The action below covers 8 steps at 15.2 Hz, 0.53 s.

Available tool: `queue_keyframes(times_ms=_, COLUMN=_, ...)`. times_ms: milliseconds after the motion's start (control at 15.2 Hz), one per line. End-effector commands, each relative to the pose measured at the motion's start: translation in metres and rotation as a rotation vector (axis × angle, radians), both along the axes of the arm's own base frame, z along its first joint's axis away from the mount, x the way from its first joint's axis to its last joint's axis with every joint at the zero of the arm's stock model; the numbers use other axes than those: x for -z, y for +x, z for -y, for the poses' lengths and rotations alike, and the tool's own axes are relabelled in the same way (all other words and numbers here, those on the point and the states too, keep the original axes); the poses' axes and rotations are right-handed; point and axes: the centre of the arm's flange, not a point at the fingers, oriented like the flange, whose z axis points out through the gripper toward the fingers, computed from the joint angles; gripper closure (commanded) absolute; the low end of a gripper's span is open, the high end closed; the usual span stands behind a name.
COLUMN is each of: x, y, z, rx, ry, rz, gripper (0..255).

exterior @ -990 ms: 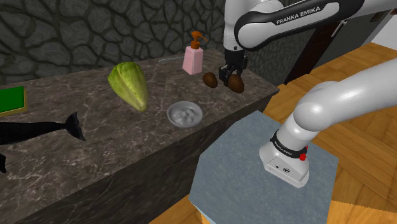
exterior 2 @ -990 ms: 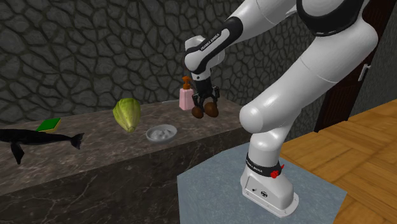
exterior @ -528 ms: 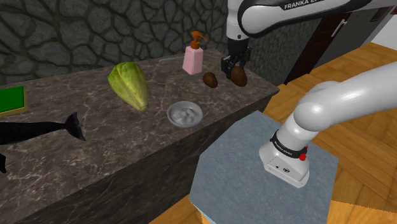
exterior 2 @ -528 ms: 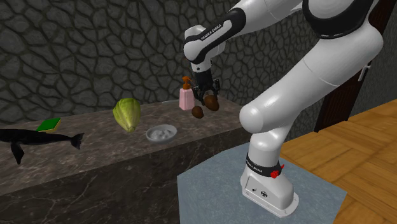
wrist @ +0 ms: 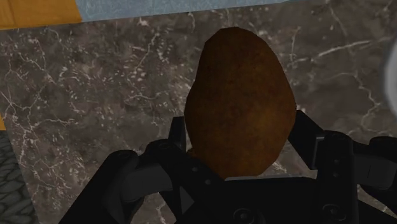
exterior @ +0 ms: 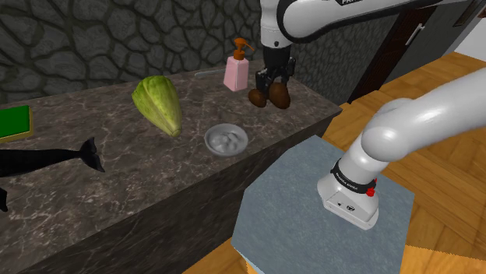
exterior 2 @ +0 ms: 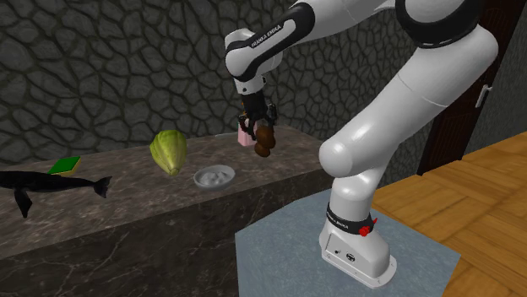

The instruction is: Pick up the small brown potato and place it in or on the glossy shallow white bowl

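Potato pinched and held clear, ready for the bowl.
The fingers (wrist: 304, 137) clasp the potato (wrist: 240, 105) by its sides, likely so it rides above the table (exterior: 117, 159), near the corner by the stand (exterior: 311, 210), toward the white bowl (exterior: 210, 142) near the front edge. It is small, egg-shaped and a rough matte brown.

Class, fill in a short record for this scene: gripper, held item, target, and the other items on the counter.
gripper: gripper shut on the brown potato
held item: brown potato, held above the marble counter
target: shallow pale bowl, potato not yet in it
other items: second brown lump, pink pump bottle, green leafy vegetable, black figure, green pad
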Motion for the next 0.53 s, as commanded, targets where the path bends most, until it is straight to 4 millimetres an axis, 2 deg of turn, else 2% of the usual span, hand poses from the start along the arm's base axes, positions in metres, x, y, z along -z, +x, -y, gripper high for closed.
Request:
queue_keyframes(times_ms=0, x=-0.003, y=0.005, z=-0.026, rx=0.001, ry=0.001, rz=0.0, gripper=255)
queue_keyframes(times_ms=462, x=-0.004, y=0.023, z=-0.117, rx=0.001, ry=0.001, rz=0.0, gripper=255)
